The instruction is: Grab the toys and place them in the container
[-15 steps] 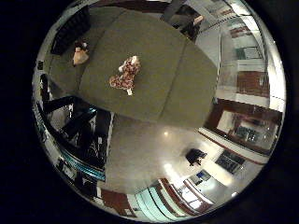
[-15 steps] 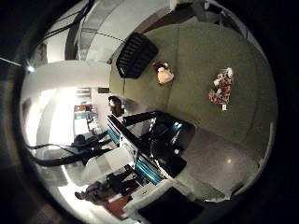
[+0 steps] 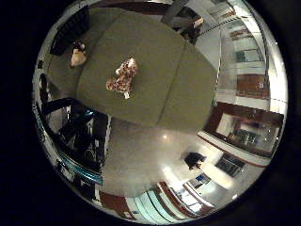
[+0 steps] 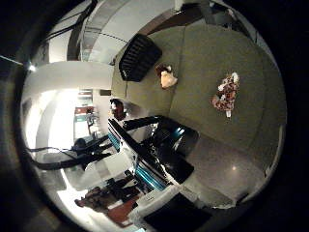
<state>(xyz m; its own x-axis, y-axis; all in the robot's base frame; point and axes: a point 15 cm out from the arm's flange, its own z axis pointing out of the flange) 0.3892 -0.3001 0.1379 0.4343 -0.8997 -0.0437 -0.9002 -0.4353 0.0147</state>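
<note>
A spotted toy [image 3: 123,77] lies in the middle of the green table [image 3: 178,89], well apart from a small cream toy [image 4: 166,79], which sits just beside the black container [image 4: 138,57] at the table's far edge. Both toys look small in the palm views, so the hand seems to hang high above the table; whether its fingers are spread or curled cannot be told. The likely risk is a misjudged descent, closing beside the soft spotted toy rather than round it.
</note>
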